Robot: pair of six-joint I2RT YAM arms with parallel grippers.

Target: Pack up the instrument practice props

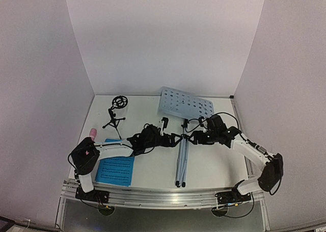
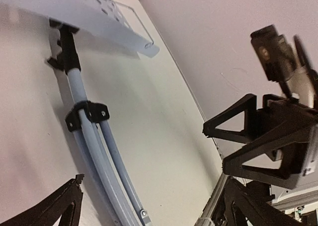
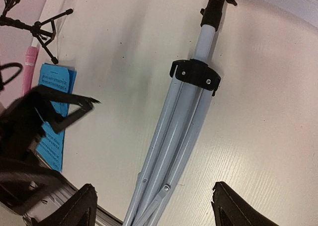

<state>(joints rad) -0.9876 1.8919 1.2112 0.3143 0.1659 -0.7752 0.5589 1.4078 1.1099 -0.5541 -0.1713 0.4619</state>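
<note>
Though unseen from left wrist, caught at nine o'clock from right wrist: blue sheet-music pages (image 3: 58, 79). Spread apart: left gripper (image 1: 173, 138), right gripper (image 1: 187, 137).

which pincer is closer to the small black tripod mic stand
left. the left pincer sits to the right of the small black tripod mic stand, just short of the music stand pole; the right pincer is on the far side of that pole, farther away

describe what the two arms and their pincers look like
The left arm and right arm have white links between bulky black joints, with black cables looping near the wrists. The left pincer and right pincer are black, with triangular open-frame fingers.
</note>
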